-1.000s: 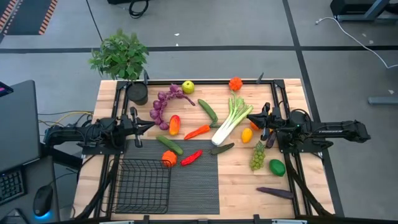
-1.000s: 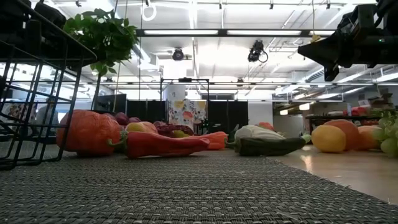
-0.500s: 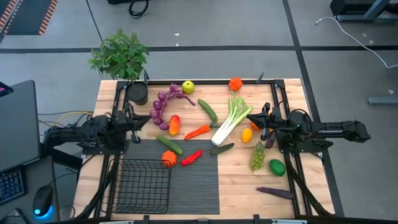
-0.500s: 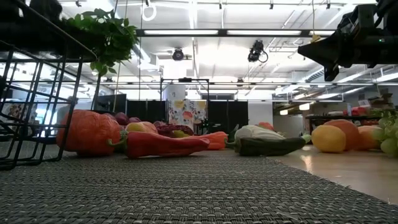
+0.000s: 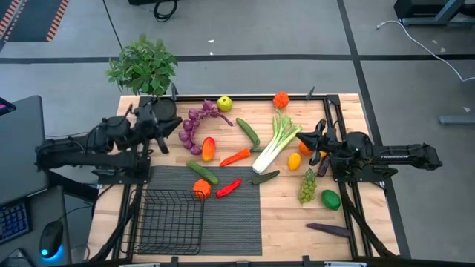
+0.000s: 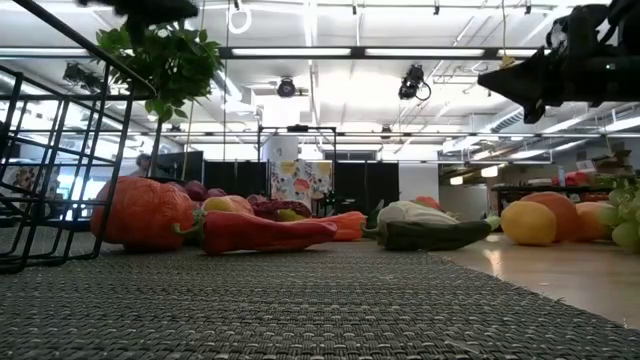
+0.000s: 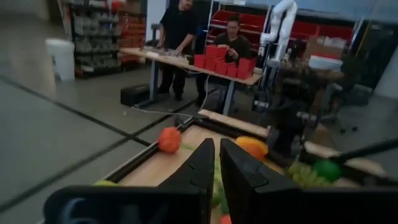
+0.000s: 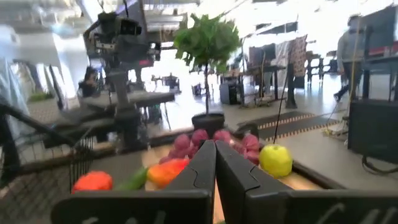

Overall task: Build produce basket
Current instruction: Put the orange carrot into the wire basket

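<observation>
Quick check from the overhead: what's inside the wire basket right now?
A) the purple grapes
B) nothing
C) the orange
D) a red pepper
B: the basket shows only bare mesh; the orange sits just outside its far right corner on the mat, with the red pepper beside it.

Non-task stuff: potted plant [image 5: 143,68] in black pot at far-left table corner, leaves hang past the edge; also shows top-left in low view [image 6: 165,55] and in right wrist view [image 8: 207,50]. Dark ribbed mat [image 5: 234,222] on near-centre of wooden table [image 5: 289,215]. Black rail frame [image 5: 330,111] runs round the tabletop. Monitor [image 5: 18,148] + mouse [image 5: 50,239] off the left side. Bkgd, left wrist view: two people [image 7: 205,37] at a workbench w/ red bins [image 7: 224,62], white robot arm [image 7: 280,22] behind. Right wrist view: another person [image 8: 348,46] far off by desks.
</observation>
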Motion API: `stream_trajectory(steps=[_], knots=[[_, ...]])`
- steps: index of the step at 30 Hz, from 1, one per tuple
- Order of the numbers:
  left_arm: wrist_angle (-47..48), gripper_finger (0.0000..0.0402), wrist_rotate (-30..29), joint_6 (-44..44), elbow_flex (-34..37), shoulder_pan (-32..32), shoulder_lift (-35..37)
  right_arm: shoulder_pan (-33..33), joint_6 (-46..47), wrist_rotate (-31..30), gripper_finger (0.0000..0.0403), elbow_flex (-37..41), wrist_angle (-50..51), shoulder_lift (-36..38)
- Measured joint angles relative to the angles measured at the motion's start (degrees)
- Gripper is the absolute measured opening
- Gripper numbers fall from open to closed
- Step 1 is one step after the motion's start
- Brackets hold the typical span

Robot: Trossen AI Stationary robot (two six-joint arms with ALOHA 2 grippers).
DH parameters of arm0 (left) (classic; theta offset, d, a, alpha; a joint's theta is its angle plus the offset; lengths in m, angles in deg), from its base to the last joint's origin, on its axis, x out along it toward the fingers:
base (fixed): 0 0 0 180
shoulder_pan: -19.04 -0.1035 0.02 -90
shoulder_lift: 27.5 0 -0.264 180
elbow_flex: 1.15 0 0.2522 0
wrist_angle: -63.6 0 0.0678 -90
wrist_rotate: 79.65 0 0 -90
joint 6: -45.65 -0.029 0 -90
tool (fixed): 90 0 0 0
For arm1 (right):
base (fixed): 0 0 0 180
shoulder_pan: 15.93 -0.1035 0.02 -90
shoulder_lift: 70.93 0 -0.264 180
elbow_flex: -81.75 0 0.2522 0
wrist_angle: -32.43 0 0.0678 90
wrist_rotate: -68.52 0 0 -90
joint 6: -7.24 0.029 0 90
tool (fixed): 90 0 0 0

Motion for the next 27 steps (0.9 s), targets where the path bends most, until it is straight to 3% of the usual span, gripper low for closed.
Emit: stream_trajectory(steps=[5,9,14,22,27], knots=[[-0.75,0.0032,0.04,0.86,-10.54,0.02,-6.9,1.04,-1.45,-10.37,0.0016,-0.41,-10.33,-0.46],[-0.76,0.0026,0.09,5.88,-17.75,0.04,-10.4,1.99,-8.55,-9.41,0.0016,-5.05,-11.05,-2.24],[-0.69,0.003,0.17,6.61,-23.81,0.04,-13.0,2.51,-8.9,-8.41,0.0016,-14.03,-8.56,-9.73],[1.14,0.0036,0.04,0.32,-26.01,0.0,-14.99,2.51,-7.49,-3.35,0.0016,-35.98,6.17,-30.17],[15.21,0.0076,2.73,3.35,-26.09,0.0,-17.44,2.54,1.59,-3.35,0.0016,-49.66,22.42,-43.27]])
